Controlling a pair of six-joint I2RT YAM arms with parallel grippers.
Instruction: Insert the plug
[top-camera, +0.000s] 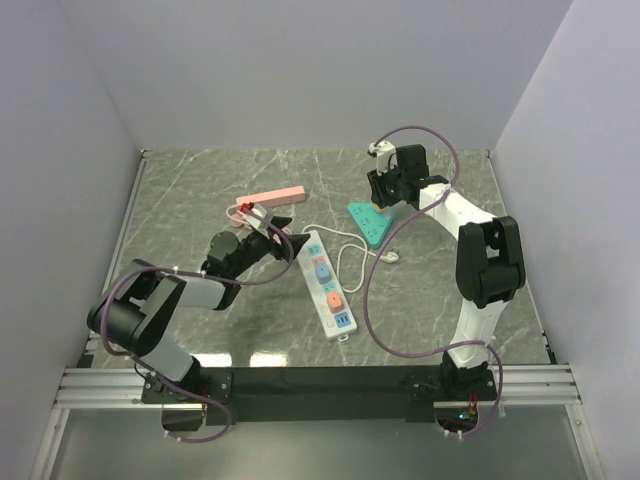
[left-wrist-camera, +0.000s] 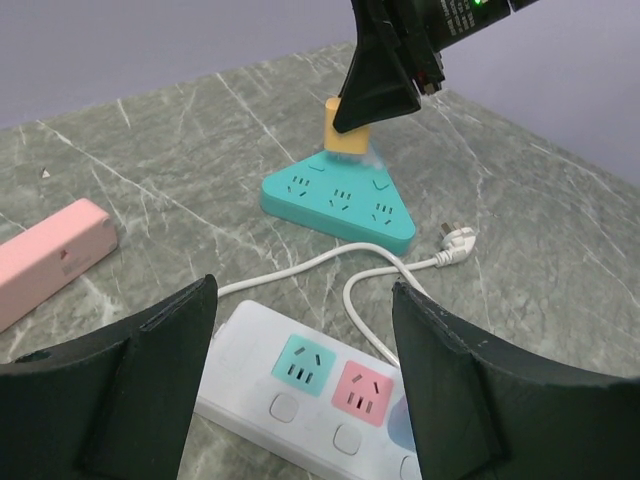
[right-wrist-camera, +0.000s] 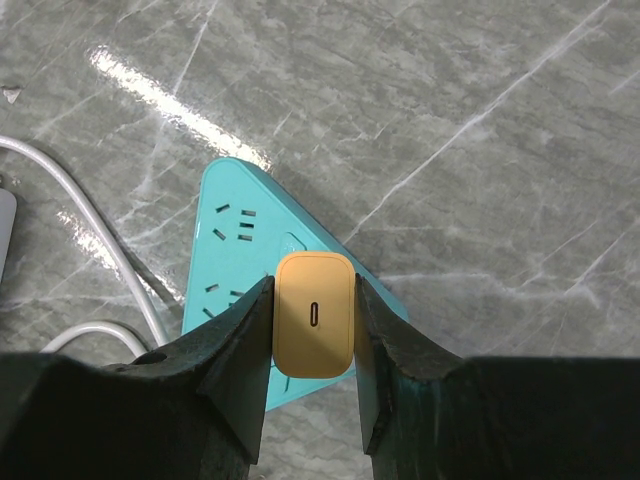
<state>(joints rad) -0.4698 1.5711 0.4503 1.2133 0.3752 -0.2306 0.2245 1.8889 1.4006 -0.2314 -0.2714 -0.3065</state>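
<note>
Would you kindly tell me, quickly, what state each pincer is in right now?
Left pincer: open, holding nothing, above the white power strip.
Right pincer: closed on the orange plug, over the teal socket strip.

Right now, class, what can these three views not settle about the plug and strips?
Prongs of the yellow plug: right wrist view, hidden under its own body; whether they have entered the teal strip is unclear.
White strip: left wrist view, near end cut by bottom edge.
Pink strip: same view, cut by left edge.
</note>
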